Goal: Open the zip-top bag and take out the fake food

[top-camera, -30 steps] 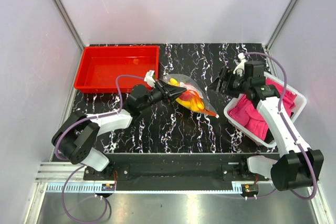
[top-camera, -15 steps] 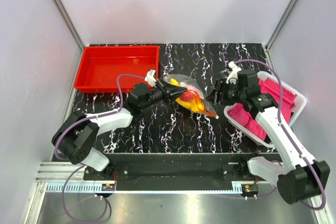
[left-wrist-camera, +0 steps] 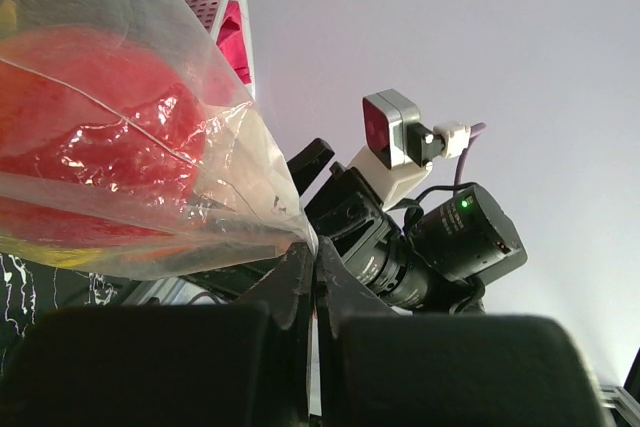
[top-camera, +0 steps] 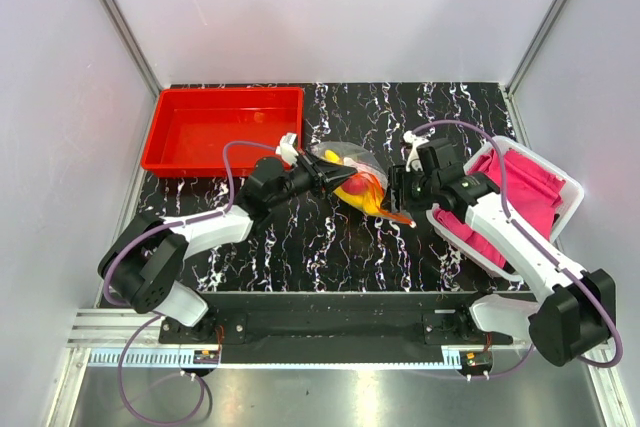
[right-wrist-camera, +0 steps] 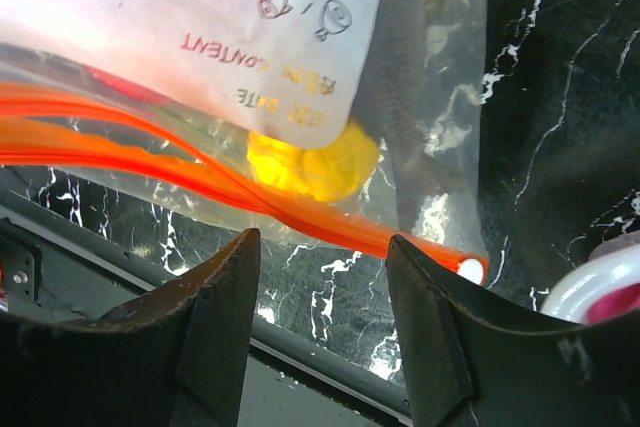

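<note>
On the black, white-veined table (top-camera: 300, 242), the small clear crinkly plastic zip-top bag (top-camera: 345, 158) is found at mid-table, its left corner pinched tight by the left gripper (top-camera: 322, 175). Yellow and red plastic fake food (right-wrist-camera: 310, 162) is seen inside. The orange-red zip strip (right-wrist-camera: 200, 175) is faced by the right gripper (right-wrist-camera: 320, 247), jaws apart. Further right, a white plastic bin of pink cloth (top-camera: 573, 194) is seen; far left, a red rectangular plastic tray (top-camera: 220, 132).
</note>
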